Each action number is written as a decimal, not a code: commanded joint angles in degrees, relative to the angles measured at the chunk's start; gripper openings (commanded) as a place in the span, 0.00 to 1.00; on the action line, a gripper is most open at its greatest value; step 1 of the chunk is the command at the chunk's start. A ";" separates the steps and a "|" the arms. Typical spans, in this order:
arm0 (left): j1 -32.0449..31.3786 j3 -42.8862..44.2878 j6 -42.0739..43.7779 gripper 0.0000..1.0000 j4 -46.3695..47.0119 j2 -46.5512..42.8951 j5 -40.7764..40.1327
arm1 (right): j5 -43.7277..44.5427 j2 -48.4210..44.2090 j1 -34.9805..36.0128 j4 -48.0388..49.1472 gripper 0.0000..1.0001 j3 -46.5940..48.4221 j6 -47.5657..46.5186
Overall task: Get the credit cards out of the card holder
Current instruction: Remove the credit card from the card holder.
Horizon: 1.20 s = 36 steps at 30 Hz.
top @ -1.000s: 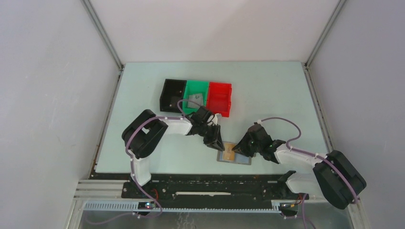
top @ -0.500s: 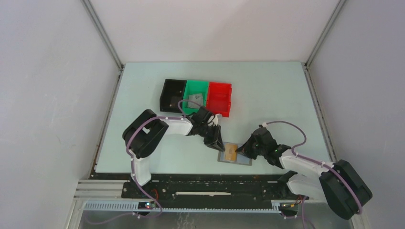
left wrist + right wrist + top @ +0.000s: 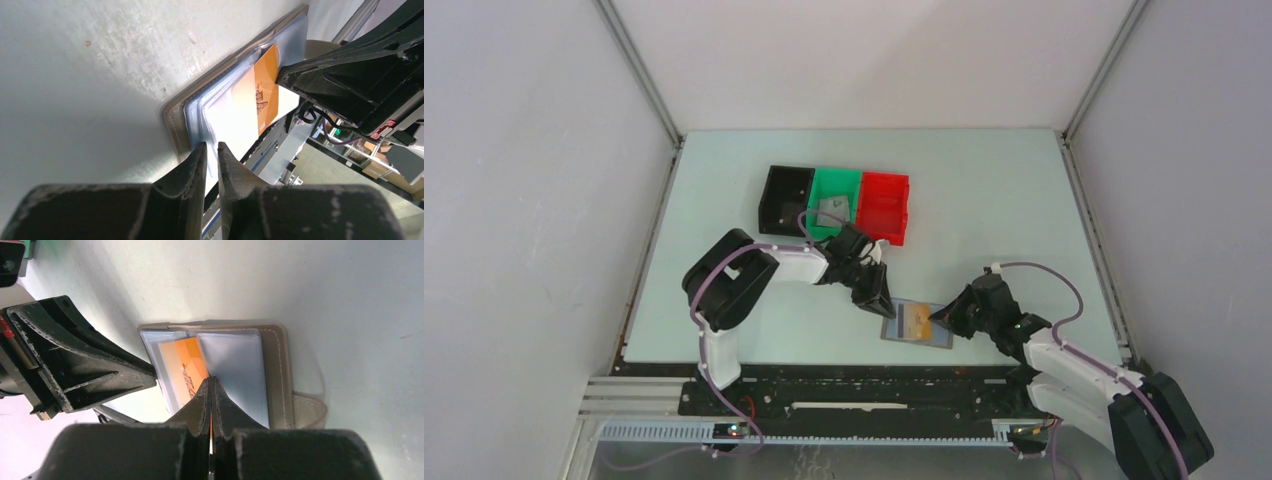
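The open card holder (image 3: 932,336) lies between both grippers. The right gripper (image 3: 211,384) is clenched on the tan-orange card (image 3: 186,365) in its sleeve. The left gripper (image 3: 209,148), fingers nearly together, sits at the holder's left edge.

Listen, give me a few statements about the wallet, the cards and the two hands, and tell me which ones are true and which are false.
1. The wallet lies open on the table. True.
2. The right hand is pinching the orange card. True.
3. The orange card lies in the red bin. False: it sits partly in a clear pocket of the wallet.
4. The left hand hovers over the black bin. False: it is down at the wallet's edge, opposite the right hand.
5. A grey card lies in the green bin. True.
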 commanded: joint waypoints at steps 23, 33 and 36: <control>-3.12 6.56 3.07 0.22 -6.63 -4.09 -3.12 | -5.90 -7.72 -3.82 3.61 0.32 -1.21 -4.77; -4.27 6.53 0.47 0.22 -2.86 0.88 -1.67 | -7.67 1.72 -2.50 8.80 0.38 -1.70 -5.85; -4.22 6.19 0.64 0.21 -2.98 2.91 -2.27 | -8.37 3.23 -2.29 10.68 0.38 -2.48 -5.42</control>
